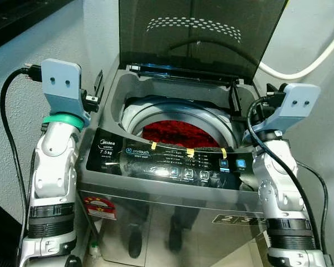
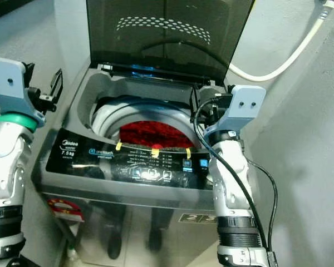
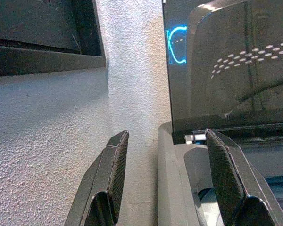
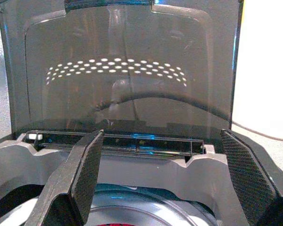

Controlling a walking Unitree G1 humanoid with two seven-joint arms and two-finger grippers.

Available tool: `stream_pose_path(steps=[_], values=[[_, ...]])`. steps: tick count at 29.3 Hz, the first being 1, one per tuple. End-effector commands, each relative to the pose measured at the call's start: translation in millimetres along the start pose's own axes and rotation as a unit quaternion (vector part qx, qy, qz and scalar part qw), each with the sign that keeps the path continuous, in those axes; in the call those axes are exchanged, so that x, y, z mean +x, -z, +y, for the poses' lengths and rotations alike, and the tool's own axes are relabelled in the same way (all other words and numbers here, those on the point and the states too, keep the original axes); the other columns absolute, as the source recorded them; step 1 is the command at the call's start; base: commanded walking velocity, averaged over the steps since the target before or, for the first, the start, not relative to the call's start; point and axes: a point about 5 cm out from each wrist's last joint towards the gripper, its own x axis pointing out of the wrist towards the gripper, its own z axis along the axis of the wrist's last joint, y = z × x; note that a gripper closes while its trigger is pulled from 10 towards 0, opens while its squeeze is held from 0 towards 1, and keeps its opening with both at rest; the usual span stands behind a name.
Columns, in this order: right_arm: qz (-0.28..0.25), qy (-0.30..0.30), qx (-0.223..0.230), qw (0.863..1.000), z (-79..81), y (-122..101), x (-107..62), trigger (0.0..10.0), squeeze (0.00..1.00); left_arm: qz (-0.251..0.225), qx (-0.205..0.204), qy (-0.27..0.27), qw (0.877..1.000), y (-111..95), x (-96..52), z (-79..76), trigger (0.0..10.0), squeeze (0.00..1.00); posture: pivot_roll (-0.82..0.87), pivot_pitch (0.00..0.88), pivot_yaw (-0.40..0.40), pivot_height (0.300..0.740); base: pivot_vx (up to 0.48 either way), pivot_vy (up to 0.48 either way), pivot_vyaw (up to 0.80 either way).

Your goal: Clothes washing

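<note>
Nearest the camera, two silver forearms rise along the lower left and lower right of the head views, one either side of one top-loading washing machine (image 1: 156, 206). Its glossy black control panel (image 1: 167, 161) crosses the centre of the frame and carries three yellow tape strips (image 1: 190, 152) along its upper edge and two lit blue buttons (image 1: 232, 163) towards its right end. One rectangular red-and-white sticker (image 1: 99, 208) sits on the machine's front at lower left.

Beyond the panel, at centre frame, the drum opening (image 1: 178, 119) holds one mass of red clothing (image 1: 178, 134), lying inside the drum below the rim.

The left gripper (image 3: 165, 179) is raised at the machine's left edge, fingers spread apart, holding nothing. The right gripper (image 4: 165, 174) is raised at the machine's right edge, facing the lid, fingers likewise spread and empty.

Farthest, the dark translucent lid (image 1: 200, 33) stands upright across the upper centre. One white hose (image 1: 306, 61) curves along the wall at upper right.
</note>
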Motion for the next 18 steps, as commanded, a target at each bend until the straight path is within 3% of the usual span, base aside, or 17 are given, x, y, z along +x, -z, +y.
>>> stream_pose_path(steps=[1,18], values=[[-0.002,0.003,0.002,1.0,-1.3,0.8,-2.2,10.0,0.0,0.006,-0.009,0.0,1.0,1.9,1.1,-1.2,10.0,0.0,0.07,0.017,-0.031,0.74,0.0,0.0,0.0],[-0.003,0.0,0.002,1.0,-0.7,0.7,-1.7,10.0,0.0,0.008,-0.019,0.001,1.0,3.2,2.2,-3.9,10.0,0.0,0.07,0.01,-0.031,0.74,0.0,0.0,0.0]])
